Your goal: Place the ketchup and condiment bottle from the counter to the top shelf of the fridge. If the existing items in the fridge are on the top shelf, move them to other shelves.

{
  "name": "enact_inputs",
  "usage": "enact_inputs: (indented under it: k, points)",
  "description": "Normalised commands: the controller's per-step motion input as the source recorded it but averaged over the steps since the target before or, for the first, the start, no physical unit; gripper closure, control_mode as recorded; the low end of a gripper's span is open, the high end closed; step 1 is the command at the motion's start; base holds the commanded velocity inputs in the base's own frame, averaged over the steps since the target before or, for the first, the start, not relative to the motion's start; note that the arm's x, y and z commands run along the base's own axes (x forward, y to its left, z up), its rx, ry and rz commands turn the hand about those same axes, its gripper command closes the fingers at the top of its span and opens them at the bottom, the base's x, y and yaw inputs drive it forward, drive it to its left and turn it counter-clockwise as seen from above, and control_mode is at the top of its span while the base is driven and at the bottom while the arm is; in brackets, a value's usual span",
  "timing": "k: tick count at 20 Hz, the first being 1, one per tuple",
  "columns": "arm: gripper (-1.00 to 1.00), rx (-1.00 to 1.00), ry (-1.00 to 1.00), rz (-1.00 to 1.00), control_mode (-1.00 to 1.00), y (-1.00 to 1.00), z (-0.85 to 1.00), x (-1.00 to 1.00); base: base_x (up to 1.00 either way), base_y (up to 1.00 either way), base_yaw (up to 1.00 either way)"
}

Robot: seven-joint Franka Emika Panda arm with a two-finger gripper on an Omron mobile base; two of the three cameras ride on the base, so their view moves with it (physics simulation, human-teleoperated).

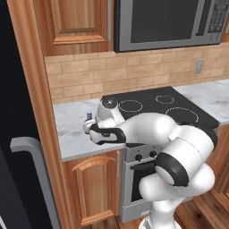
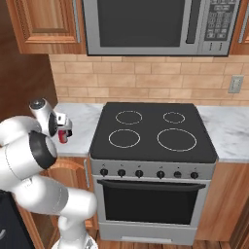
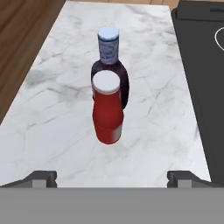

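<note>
The ketchup [image 3: 107,114], a red bottle with a white cap, stands upright on the marbled counter [image 3: 52,109]. Directly behind it, touching or nearly so, is the condiment bottle [image 3: 124,83], dark with a pale cap. My gripper [image 3: 112,178] is open, hovering above and in front of the ketchup, and both fingertips [image 3: 42,177] are well clear of it. From the left base view my gripper [image 1: 88,129] covers the ketchup, and the condiment bottle's cap [image 1: 89,117] peeks out above the hand. The ketchup [image 2: 62,137] shows below my gripper [image 2: 64,130]. The fridge [image 1: 18,179] is shut, so its top shelf and the existing items are hidden.
A black stovetop [image 2: 151,131] borders the counter [image 2: 82,116] on the right. A microwave [image 2: 151,24] and wooden cabinets hang above. A wooden side panel [image 1: 38,112] separates the counter [image 1: 71,120] from the fridge's grey bar handle [image 1: 33,156].
</note>
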Motion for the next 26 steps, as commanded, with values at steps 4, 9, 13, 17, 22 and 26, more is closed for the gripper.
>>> enact_inputs:
  k: [4, 9, 13, 17, 22, 26]
  points:
    - [-1.0, 0.0, -0.03, 0.0, -1.0, 0.0, -0.07, 0.28, 0.0, 0.0, 0.0]
    - [-1.0, 0.0, -0.01, 0.0, -1.0, 0.02, -0.08, 0.26, 0.0, 0.0, 0.0]
    - [-1.0, 0.0, -0.02, 0.0, -1.0, 0.06, -0.07, 0.27, 0.0, 0.0, 0.0]
    - [-1.0, 0.0, -0.02, 0.0, -1.0, 0.13, -0.09, 0.24, 0.0, 0.0, 0.0]
    - [-1.0, 0.0, 0.0, 0.0, -1.0, 0.18, -0.09, 0.12, 0.0, 0.0, 0.0]
    - [-1.0, 0.0, 0.0, 0.0, -1.0, 0.12, -0.08, 0.17, 0.0, 0.0, 0.0]
